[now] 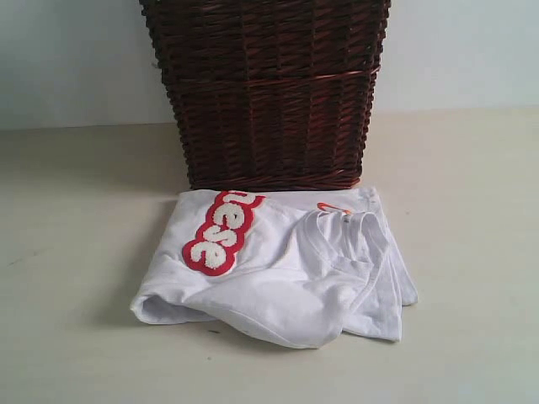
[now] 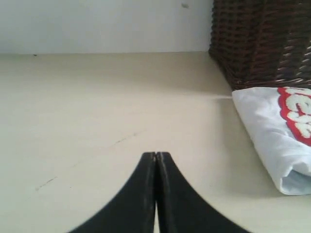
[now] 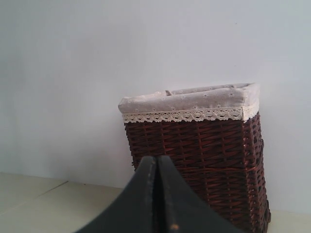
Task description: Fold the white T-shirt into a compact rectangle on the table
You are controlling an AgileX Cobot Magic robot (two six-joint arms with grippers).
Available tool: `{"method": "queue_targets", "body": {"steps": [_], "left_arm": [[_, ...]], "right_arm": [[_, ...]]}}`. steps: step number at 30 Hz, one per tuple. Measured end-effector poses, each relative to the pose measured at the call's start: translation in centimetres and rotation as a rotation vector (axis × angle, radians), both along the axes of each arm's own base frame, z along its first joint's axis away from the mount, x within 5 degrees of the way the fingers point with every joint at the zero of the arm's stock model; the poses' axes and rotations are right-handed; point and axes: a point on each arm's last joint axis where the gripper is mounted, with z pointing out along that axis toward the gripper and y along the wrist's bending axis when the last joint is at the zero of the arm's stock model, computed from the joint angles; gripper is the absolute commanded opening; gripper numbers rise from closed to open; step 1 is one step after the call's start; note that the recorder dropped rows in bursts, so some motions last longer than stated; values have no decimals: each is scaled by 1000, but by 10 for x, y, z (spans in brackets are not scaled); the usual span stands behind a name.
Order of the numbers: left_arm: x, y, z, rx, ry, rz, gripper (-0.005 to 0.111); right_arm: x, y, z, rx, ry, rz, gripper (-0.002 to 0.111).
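Observation:
The white T-shirt (image 1: 278,269) lies in a loosely folded bundle on the pale beige table (image 1: 76,252), just in front of the basket. Its red-outlined fuzzy lettering (image 1: 221,232) faces up on the left part, and a small orange neck tag (image 1: 333,207) shows at the collar. Neither arm appears in the exterior view. In the left wrist view my left gripper (image 2: 156,154) is shut with nothing in it, over bare table, with the shirt (image 2: 272,141) off to one side. My right gripper (image 3: 157,158) is shut and empty, raised and facing the basket.
A dark brown woven wicker basket (image 1: 265,93) stands behind the shirt, touching its back edge. Its pale lace-trimmed cloth liner (image 3: 189,104) shows in the right wrist view. A plain light wall rises behind the table.

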Motion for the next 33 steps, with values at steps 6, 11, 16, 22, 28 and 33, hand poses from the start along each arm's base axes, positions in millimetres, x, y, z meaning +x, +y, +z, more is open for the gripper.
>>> {"method": "queue_targets", "body": {"steps": [6,11,16,22,28,33], "left_arm": [[0,1,-1,-2,6,26,0],[0,1,-1,-2,6,27,0],[0,1,-1,-2,6,27,0],[0,1,-1,-2,6,27,0],[0,1,-1,-2,6,27,0],[0,1,-1,-2,6,27,0]], "right_arm": [[0,0,0,0,0,0,0],[0,0,0,0,0,0,0],[0,0,0,-1,1,0,0],[0,0,0,-2,3,1,0],[0,0,0,-2,3,1,0],[0,0,0,-2,3,1,0]]}}
